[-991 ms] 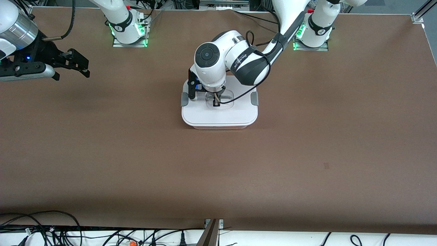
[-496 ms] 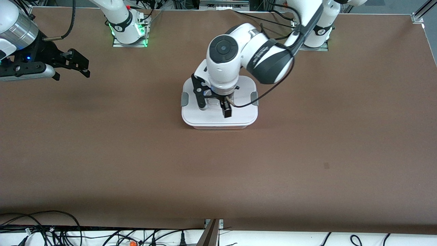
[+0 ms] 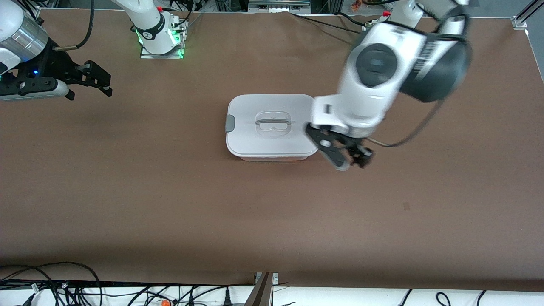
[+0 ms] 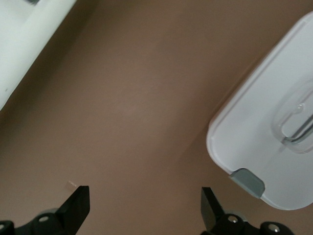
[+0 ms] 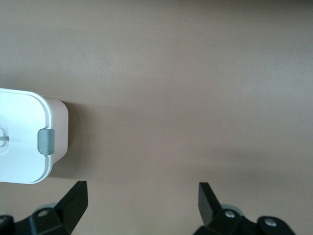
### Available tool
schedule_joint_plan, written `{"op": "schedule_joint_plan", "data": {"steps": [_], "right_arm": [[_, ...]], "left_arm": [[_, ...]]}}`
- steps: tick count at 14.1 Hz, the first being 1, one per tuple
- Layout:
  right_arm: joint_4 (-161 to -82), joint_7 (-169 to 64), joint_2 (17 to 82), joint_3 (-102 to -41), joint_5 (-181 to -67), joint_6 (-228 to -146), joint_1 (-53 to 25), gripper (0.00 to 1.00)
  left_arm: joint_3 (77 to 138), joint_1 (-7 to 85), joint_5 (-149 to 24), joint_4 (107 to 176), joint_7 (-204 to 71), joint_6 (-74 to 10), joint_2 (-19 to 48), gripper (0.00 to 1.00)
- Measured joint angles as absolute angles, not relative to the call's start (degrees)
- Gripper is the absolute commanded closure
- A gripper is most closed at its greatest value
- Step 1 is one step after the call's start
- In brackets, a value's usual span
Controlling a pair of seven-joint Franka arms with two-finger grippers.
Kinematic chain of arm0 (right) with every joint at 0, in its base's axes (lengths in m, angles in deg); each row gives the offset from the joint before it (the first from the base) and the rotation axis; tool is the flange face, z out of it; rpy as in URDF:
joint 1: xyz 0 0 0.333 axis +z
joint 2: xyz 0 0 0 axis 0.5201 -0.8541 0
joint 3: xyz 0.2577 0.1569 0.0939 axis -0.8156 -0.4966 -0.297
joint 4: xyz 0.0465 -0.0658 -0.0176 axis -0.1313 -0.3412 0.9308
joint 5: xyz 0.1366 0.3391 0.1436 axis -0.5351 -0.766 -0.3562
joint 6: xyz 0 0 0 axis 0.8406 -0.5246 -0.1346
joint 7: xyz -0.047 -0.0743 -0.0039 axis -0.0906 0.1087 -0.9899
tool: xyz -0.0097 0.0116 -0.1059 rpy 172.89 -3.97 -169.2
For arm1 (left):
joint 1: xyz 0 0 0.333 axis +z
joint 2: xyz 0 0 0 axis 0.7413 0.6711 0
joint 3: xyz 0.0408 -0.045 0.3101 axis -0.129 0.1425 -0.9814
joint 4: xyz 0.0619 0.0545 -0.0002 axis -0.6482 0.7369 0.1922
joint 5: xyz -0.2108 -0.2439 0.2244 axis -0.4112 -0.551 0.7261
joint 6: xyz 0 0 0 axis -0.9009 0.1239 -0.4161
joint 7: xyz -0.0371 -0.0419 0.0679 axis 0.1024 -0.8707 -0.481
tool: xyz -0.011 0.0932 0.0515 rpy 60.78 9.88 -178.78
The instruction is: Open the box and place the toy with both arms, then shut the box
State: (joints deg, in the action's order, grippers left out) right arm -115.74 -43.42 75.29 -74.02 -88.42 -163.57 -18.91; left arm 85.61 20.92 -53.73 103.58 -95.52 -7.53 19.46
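We start with the table (image 3: 170,204), brown and broad. At its centre sits the box (image 3: 272,146), lid (image 3: 272,106) on and seated flat, so the toy, nowhere visible, is presumably inside.

The left gripper (image 3: 343,152) hangs at the box's four o'clock, over bare table, fingers spread wide and holding nothing. The right gripper (image 3: 97,80) waits over the table at the box's ten o'clock, equally wide and empty.

We judge the box light, stiff and smooth, so likely to slide. The handle (image 3: 274,122) is the surest hold; the grey clip (image 3: 230,123) suits pressing.
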Motion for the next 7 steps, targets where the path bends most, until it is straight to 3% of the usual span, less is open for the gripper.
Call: {"op": "schedule_joint_plan", "data": {"steps": [7], "right_arm": [[-115.8, -43.4, 75.3, -74.0, -88.4, -163.8, -18.9, 0.0]], "left_arm": [[85.2, 36.7, -57.5, 103.6, -95.6, -6.6, 14.8, 0.0]]}}
